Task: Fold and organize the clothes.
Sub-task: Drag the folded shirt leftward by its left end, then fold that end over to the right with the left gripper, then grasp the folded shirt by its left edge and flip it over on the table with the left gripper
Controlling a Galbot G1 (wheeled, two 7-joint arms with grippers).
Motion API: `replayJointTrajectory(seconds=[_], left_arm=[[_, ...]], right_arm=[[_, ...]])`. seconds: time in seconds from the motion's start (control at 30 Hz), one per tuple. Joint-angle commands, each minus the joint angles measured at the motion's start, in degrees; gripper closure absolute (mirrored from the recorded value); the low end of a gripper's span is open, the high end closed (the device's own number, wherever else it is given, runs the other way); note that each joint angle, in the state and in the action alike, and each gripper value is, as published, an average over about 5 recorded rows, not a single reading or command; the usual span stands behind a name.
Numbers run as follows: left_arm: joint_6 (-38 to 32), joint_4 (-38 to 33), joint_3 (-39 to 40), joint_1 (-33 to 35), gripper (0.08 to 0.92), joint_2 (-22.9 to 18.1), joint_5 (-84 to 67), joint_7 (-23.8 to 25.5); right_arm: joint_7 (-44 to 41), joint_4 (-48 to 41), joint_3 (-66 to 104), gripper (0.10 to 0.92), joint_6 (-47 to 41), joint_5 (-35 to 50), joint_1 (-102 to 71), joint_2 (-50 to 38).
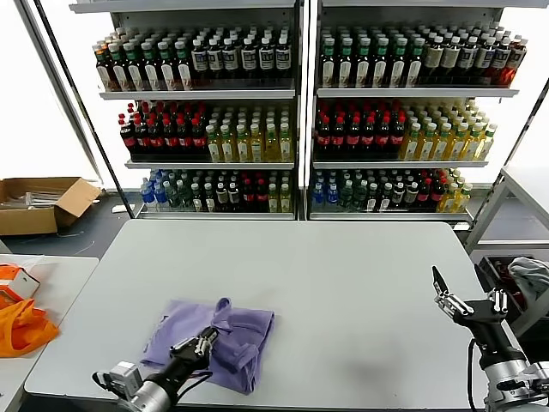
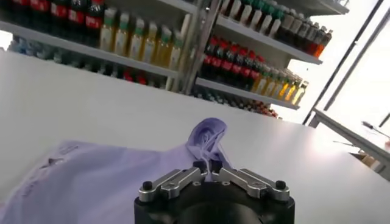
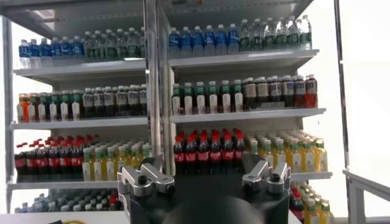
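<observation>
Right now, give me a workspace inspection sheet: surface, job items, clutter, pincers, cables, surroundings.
Surface: grey table, mostly bare.
Job's things: one lavender T-shirt, mostly flat near the table's front edge on the robot's left; a fold stands up from it.
Clutter: nothing seen on this table; orange fabric lies on the side table on the left.
Pincers: left pincer shut on the T-shirt; right pincer open, raised at the right edge, holding nothing.
Cables: black cable runs along the right arm.
Surroundings: drink shelves behind, cardboard box on the floor at left.
</observation>
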Motion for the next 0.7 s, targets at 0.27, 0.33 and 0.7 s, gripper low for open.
replayJointTrajectory(seconds=[0.27, 0.33, 0.7], left_arm=[[-0.04, -2.79, 6.96, 2.46, 0.705, -3.92, 1.35, 0.43], [-0.48, -5.41, 5.3, 3.82, 0.653, -3.46, 0.31, 0.83], [-1.01, -2.19, -19.81, -0.71, 0.332, 5.64, -4.69, 0.16]], right_arm=[[-0.08, -0.32, -1.49, 0.203, 0.16, -0.26, 0.1, -0.38], [-0.02, -0.33, -1.54, 0.203, 0.05, -0.25, 0.47, -0.38], [0.0, -0.42, -2.44, 0.203, 0.22, -0.18, 0.87, -0.22]])
